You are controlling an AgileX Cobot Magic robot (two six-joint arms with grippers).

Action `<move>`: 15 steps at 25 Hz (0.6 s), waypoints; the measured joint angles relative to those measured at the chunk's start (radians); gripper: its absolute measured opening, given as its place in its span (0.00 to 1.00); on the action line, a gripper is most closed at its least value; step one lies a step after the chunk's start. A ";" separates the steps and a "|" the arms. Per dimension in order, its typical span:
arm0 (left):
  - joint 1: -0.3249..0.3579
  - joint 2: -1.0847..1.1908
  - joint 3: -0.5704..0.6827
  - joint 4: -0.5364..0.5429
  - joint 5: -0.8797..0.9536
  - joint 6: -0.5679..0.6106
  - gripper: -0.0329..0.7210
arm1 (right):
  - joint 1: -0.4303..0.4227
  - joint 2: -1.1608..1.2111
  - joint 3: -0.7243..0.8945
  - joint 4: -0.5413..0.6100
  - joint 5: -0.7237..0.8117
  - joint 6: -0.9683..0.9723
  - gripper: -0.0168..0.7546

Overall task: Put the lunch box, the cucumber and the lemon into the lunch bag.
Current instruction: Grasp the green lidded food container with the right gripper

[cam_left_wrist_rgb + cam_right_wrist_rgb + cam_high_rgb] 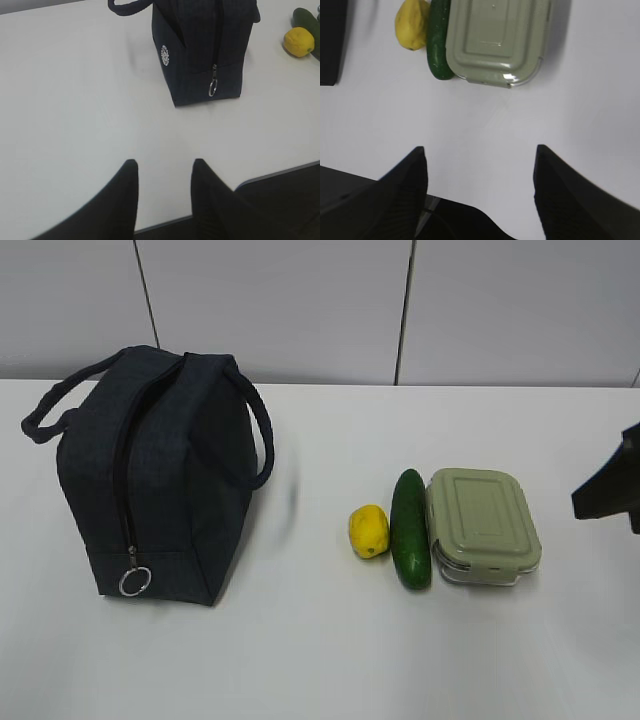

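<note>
Exterior view: right hand (610,490) cropped, seemingly spread | left hand (162,172) out of view | lunch bag (160,475) zipped

Exterior looks down frontally; both wrist views share the lemon (299,42).

My left gripper (162,172) hangs part-open and empty, my right gripper (480,160) spreads wider, also empty, its arm seemingly just edging into the outside view

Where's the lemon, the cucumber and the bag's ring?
lemon (368,531), exterior view, middle of its peel.
cucumber (410,528), exterior view, mid-length.
ring pull (135,582), exterior view, on its silver rim.
</note>
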 joint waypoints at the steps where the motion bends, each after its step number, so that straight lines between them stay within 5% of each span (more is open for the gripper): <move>1: 0.000 0.000 0.000 0.000 0.000 0.000 0.36 | 0.000 0.044 -0.021 0.030 0.010 -0.023 0.66; 8: 0.000 0.000 0.000 0.000 0.000 0.000 0.36 | -0.016 0.267 -0.158 0.241 0.087 -0.194 0.66; 15: 0.000 0.000 0.000 0.000 0.000 0.000 0.36 | -0.130 0.387 -0.202 0.413 0.218 -0.357 0.66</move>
